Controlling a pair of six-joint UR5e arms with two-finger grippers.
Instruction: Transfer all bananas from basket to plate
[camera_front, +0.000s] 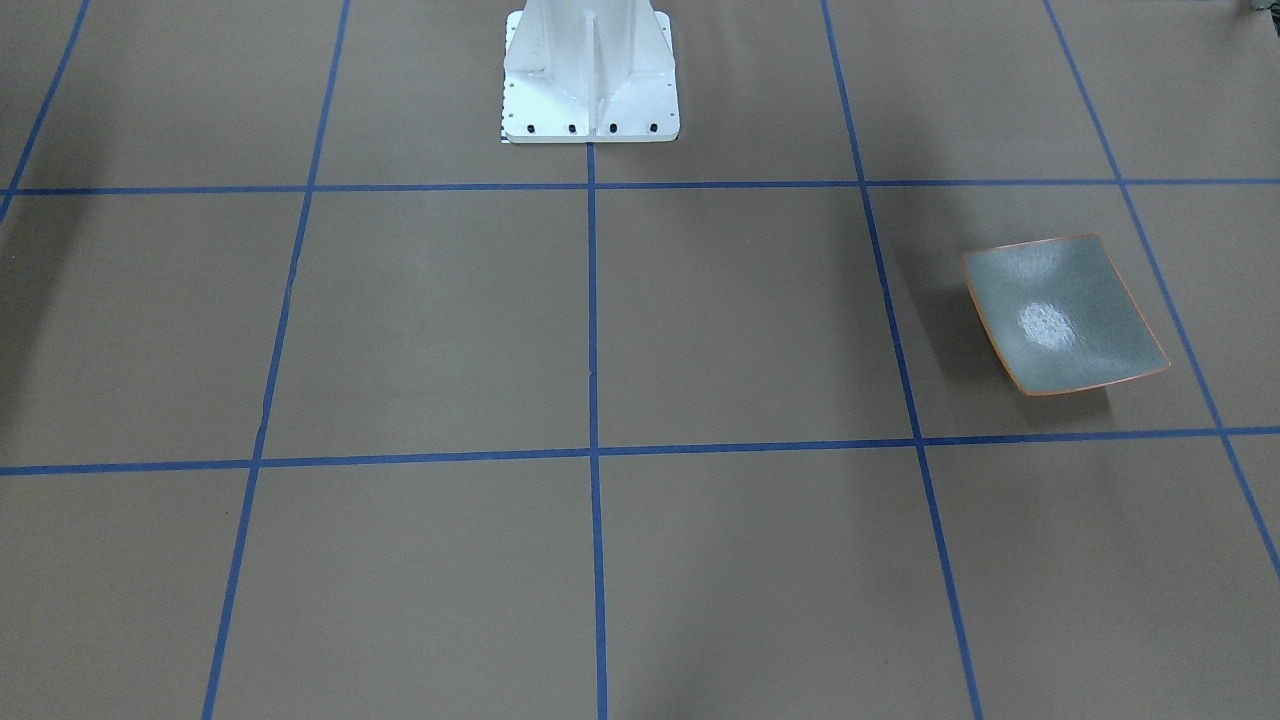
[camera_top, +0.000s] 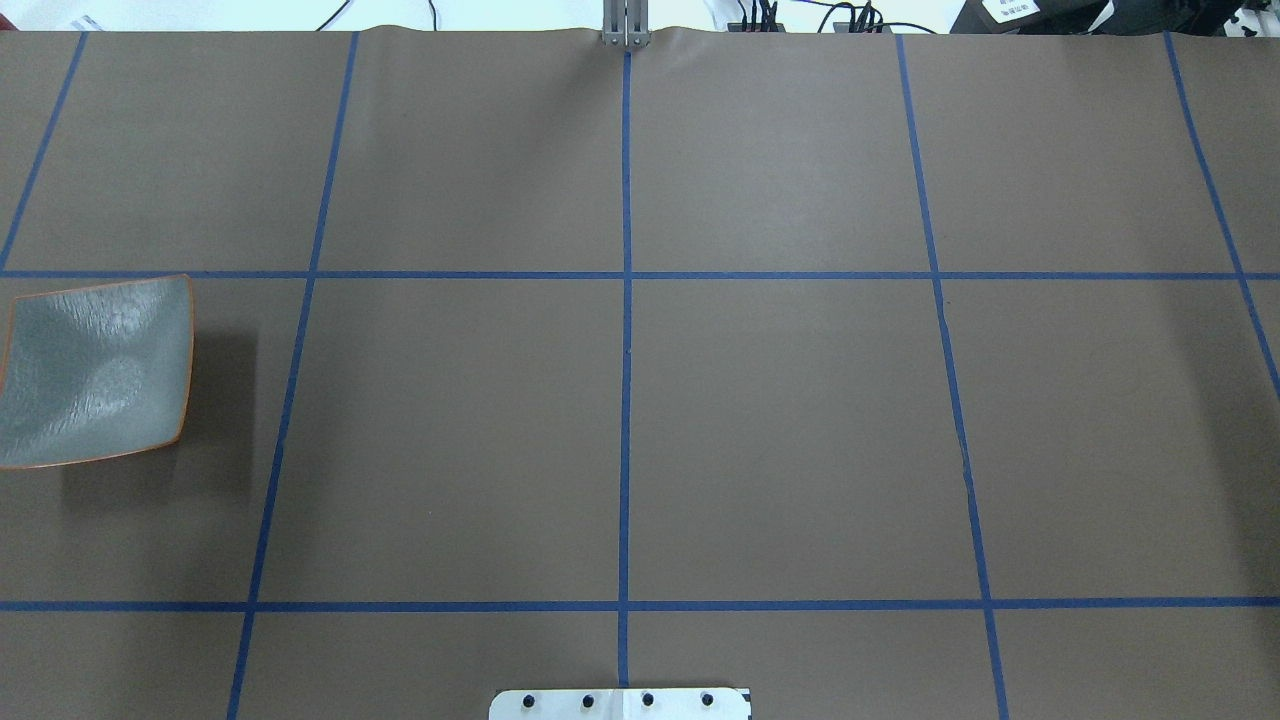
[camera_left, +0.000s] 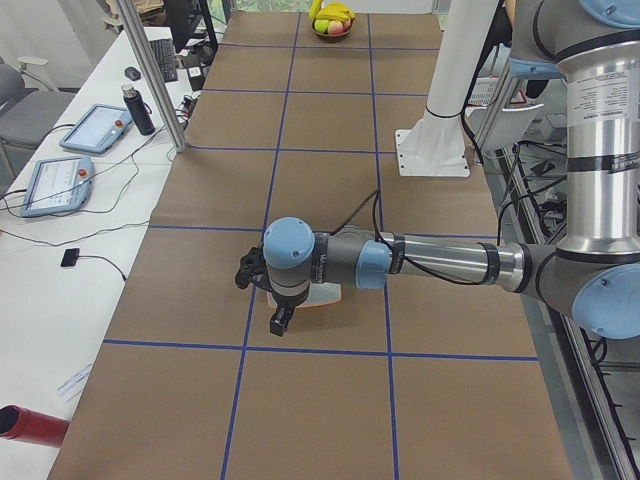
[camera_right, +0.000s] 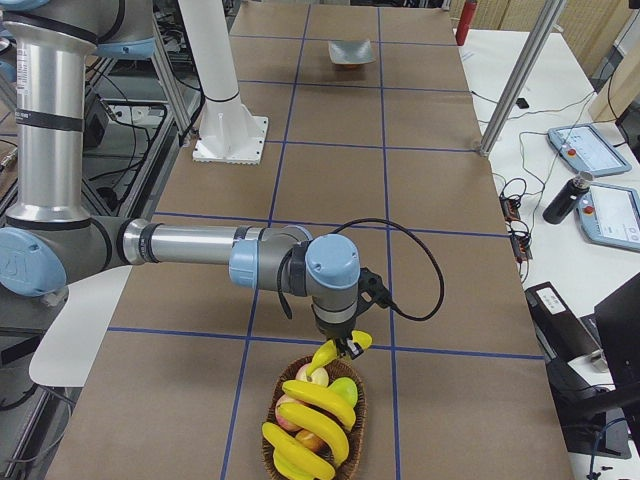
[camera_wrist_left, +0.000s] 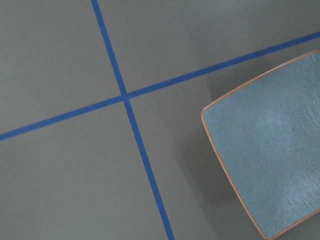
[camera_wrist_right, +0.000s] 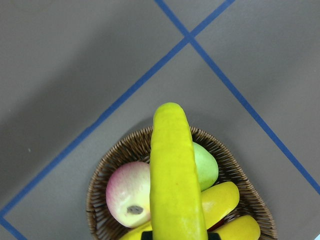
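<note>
Brown gridded table (camera_top: 800, 400): right gripper (camera_right: 346, 347) pinches one banana (camera_wrist_right: 176, 180) lifted above the basket (camera_wrist_right: 97, 186), bound for the distant empty plate (camera_top: 95, 370); whether the left gripper (camera_left: 281, 321) is spread cannot be told.

Silver tube arms (camera_left: 440, 262), light-blue joint caps (camera_left: 290, 244), white bolted pedestal (camera_front: 590, 75)

I work in a robotics lab: my bench (camera_top: 800, 400) is covered in brown paper marked into squares with blue tape (camera_top: 626, 400), and a white bolted pedestal (camera_front: 590, 75) stands on it. Beside it, a white desk (camera_left: 40, 300) carries teach pendants (camera_left: 58, 185) and loose cables (camera_left: 100, 238).
</note>
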